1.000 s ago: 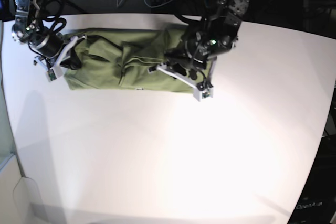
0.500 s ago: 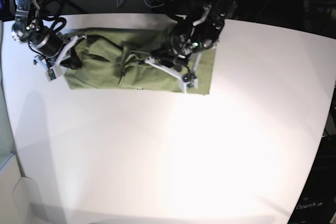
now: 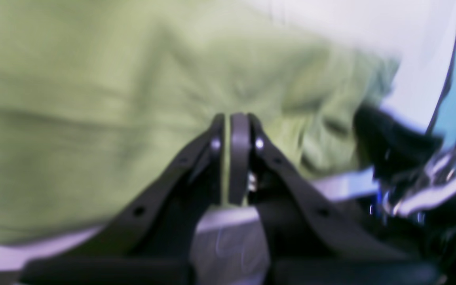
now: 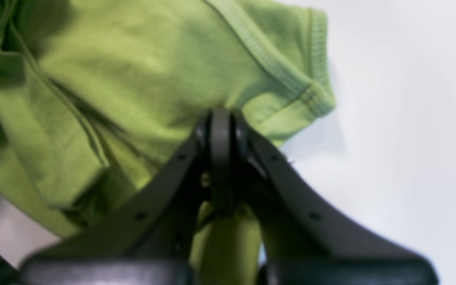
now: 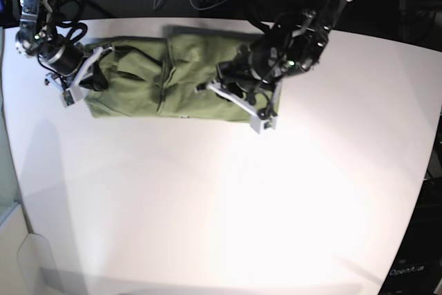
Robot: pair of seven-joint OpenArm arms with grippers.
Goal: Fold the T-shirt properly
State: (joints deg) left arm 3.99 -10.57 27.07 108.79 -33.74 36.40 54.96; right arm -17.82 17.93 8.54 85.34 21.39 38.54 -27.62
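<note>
An olive T-shirt, partly folded, is laid along the far edge of a white table; its cloth is pinched by the right gripper only; the left gripper is shut above it, holding nothing

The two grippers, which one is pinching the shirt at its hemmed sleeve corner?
The right gripper, at the T-shirt's end on the base view's left. It is shut on the stitched sleeve edge; the left gripper is shut over plain cloth.
</note>
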